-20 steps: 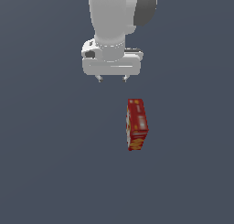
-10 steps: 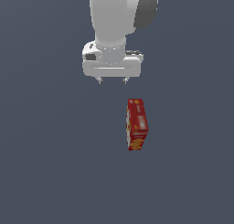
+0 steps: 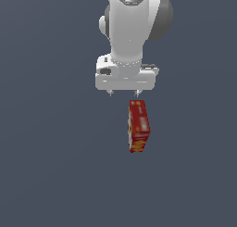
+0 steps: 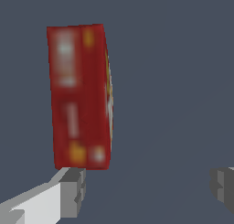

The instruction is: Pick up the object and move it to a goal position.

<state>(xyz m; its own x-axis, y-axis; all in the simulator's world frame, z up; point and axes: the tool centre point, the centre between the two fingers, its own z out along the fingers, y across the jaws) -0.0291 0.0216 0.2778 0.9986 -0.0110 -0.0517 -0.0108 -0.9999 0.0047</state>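
The red cracker box (image 3: 138, 126) stands on the dark grey floor, with orange-yellow print and white patches on it. In the wrist view the box (image 4: 81, 96) shows its narrow red side. My gripper (image 3: 123, 93) hangs open and empty above the floor, just behind the box and slightly to the exterior view's left of it. In the wrist view the gripper (image 4: 148, 186) has its jaws wide apart, and one grey finger (image 4: 68, 191) sits close to the box's near end without holding it.
The dark grey floor (image 3: 55, 166) spreads flat all round. The white arm (image 3: 132, 27) rises above the gripper at the back.
The gripper has moved toward the box and a little to the exterior view's right. The box has not moved.
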